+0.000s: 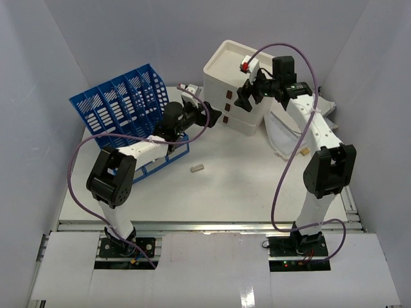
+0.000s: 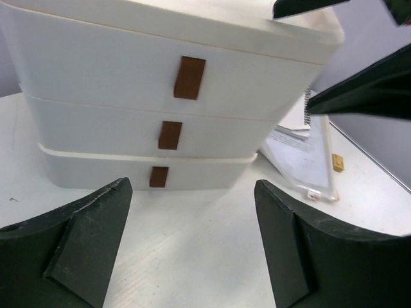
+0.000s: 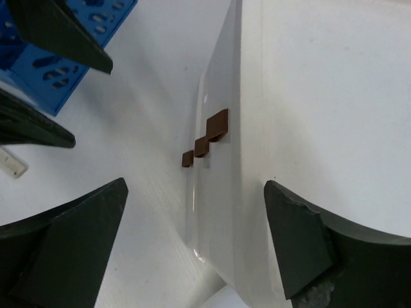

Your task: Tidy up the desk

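Bench (image 1: 237,192) spans the overhead view, with a silver rail (image 1: 212,226) along its 6 o'clock edge. Cream three-drawer box (image 1: 225,64) stands toward 12 o'clock and has nothing on top. Blue file rack (image 1: 125,106) sits tilted at 10 o'clock. Small pale block (image 1: 197,168) lies near centre. Papers (image 1: 282,135) lie at 3 o'clock, beside the box. The left tool (image 1: 207,114) is spread wide and empty, facing the drawer fronts. The right tool (image 1: 247,96) is likewise wide and empty, and hovers over the box's front edge.
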`<act>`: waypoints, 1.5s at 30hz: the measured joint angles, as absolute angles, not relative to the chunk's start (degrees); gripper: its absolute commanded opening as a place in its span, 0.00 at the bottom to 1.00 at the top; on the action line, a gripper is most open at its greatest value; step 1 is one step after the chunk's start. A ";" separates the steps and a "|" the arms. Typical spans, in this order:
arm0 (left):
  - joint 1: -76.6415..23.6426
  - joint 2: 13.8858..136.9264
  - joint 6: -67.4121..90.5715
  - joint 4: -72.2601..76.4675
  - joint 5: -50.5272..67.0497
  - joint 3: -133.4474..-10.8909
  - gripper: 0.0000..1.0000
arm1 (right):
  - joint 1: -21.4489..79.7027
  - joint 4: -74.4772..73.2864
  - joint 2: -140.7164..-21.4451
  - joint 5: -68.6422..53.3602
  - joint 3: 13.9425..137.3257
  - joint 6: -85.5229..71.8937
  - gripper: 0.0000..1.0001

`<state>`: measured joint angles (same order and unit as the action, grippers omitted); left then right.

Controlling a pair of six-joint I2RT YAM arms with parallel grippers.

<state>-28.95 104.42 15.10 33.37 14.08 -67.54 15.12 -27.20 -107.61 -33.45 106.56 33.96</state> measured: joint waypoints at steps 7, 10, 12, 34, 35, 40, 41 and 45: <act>-29.11 103.28 16.08 33.95 17.60 -60.11 0.91 | 14.76 -23.13 -88.44 -32.73 88.31 31.97 0.90; -29.18 103.71 16.63 33.84 18.16 -58.77 0.91 | 14.80 -20.60 -80.00 -32.55 79.27 31.39 0.90; -29.27 104.33 16.85 34.60 18.42 -58.76 0.90 | 14.69 -19.66 -75.14 -33.05 72.87 30.79 0.91; -30.34 126.17 12.06 34.69 11.04 -78.19 0.78 | 1.50 -18.26 -63.12 -56.05 43.13 35.55 0.91; -30.49 127.18 11.75 34.64 10.70 -79.39 0.76 | 1.42 -18.06 -63.03 -56.70 42.87 35.55 0.91; -30.98 131.43 10.74 34.23 8.71 -85.28 0.72 | 1.17 -17.91 -62.49 -58.89 41.79 35.41 0.91; -31.18 131.91 10.58 34.25 8.11 -86.16 0.71 | 1.14 -17.91 -62.46 -59.26 41.78 35.35 0.91; -31.54 132.87 10.33 34.69 6.26 -87.80 0.66 | 1.13 -17.89 -62.23 -60.49 41.78 35.08 0.90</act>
<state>-31.54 132.87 10.33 34.69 6.26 -87.80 1.13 -17.89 -62.23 -60.49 41.78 35.08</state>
